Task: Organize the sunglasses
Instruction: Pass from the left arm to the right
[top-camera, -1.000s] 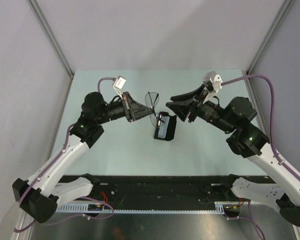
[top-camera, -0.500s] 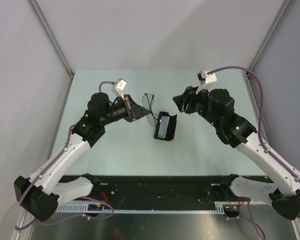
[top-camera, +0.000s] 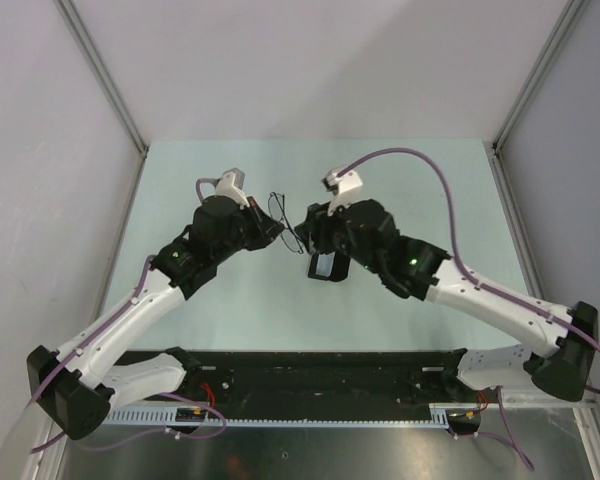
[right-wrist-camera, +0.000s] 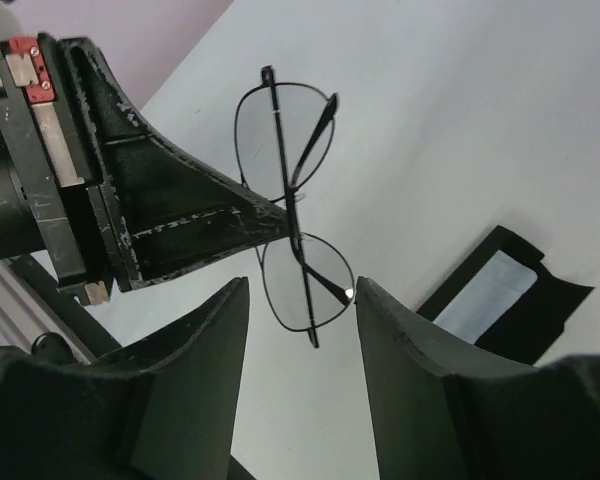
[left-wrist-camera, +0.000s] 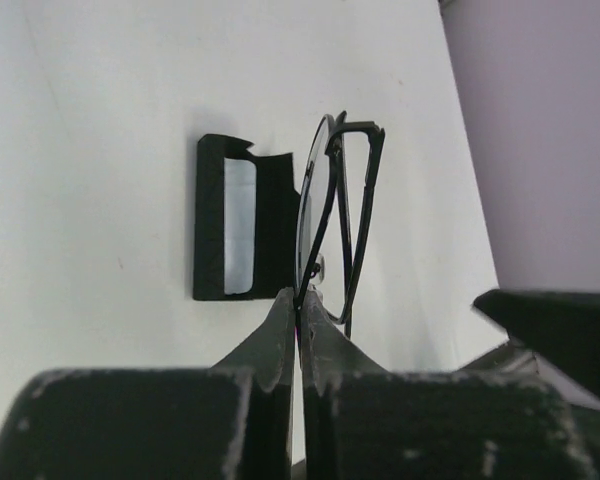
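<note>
The sunglasses (top-camera: 284,217) are thin dark wire frames with clear roundish lenses, held in the air above the table. My left gripper (top-camera: 277,229) is shut on the frame near the bridge; in the left wrist view the fingertips (left-wrist-camera: 298,300) pinch the rim of the sunglasses (left-wrist-camera: 330,215). My right gripper (top-camera: 305,230) is open just right of them. In the right wrist view its fingers (right-wrist-camera: 220,320) stand apart on either side of the lower lens of the sunglasses (right-wrist-camera: 292,200), not touching. The temple arms look folded.
An open black oblong case (top-camera: 329,266) lies on the pale green table (top-camera: 430,180) below the right gripper, with a light blue cloth (left-wrist-camera: 239,225) inside it. The case also shows in the right wrist view (right-wrist-camera: 560,295). Grey walls enclose the table.
My right arm has swung left from the right side to the sunglasses. My left gripper has moved the sunglasses a little left and down, still shut on them.
</note>
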You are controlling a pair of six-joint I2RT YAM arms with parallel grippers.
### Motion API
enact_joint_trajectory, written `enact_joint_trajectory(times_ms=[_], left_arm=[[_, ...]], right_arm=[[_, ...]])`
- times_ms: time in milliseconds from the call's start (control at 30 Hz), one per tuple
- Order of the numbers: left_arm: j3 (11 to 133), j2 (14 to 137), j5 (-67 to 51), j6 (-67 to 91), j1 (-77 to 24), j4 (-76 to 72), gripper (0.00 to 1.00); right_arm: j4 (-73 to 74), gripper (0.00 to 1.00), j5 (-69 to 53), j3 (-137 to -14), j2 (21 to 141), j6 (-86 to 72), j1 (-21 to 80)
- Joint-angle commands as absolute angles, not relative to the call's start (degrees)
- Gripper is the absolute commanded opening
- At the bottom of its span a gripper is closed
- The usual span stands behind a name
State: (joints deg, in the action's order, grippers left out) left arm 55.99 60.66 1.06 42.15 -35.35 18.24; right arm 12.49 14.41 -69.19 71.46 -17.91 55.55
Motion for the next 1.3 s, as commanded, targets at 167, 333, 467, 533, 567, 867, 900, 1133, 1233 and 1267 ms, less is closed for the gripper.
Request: enact_joint_trajectory(times_ms=[167,333,467,533,567,867,900,1133,1233,1267], left_arm=[[58.1,60.4,10.0,43.9,-36.7,20.7,0.00],[58.0,60.4,10.5,42.6,-36.7,20.7,0.01],[58.6,61.0,9.8,41.0,-36.7,20.7,0.00],[58.8,61.3,9.5,40.9,-36.7,20.8,0.01],[59.1,61.4,9.5,40.9,-36.7,20.9,0.00],[60.3,62.6,9.1,41.1,-36.7,20.8,0.00],[60.4,62.7,9.1,41.1,-36.7,20.9,0.00],[60.2,62.4,9.1,41.4,-36.7,21.0,0.01],[60.2,62.3,9.1,41.4,-36.7,20.9,0.00],[60.2,62.3,9.1,41.6,-36.7,21.0,0.00]], right_arm=[[4.9,0.49,26.0,-72.2,78.9,-14.9,61.0],[6.5,0.49,25.4,-72.3,78.2,-15.3,59.5],[8.4,0.51,22.9,-72.4,77.3,-15.7,57.7],[8.1,0.51,20.6,-72.4,77.3,-14.3,57.5],[7.8,0.52,20.0,-72.4,77.3,-13.7,57.6],[1.1,0.53,20.6,-72.6,80.1,-9.8,60.2],[0.8,0.53,21.4,-72.8,80.9,-9.6,60.3],[0.5,0.49,25.1,-74.0,83.9,-9.1,60.8],[-1.2,0.47,26.0,-74.8,85.2,-8.7,60.9],[-1.3,0.47,26.3,-75.0,85.5,-8.6,61.0]])
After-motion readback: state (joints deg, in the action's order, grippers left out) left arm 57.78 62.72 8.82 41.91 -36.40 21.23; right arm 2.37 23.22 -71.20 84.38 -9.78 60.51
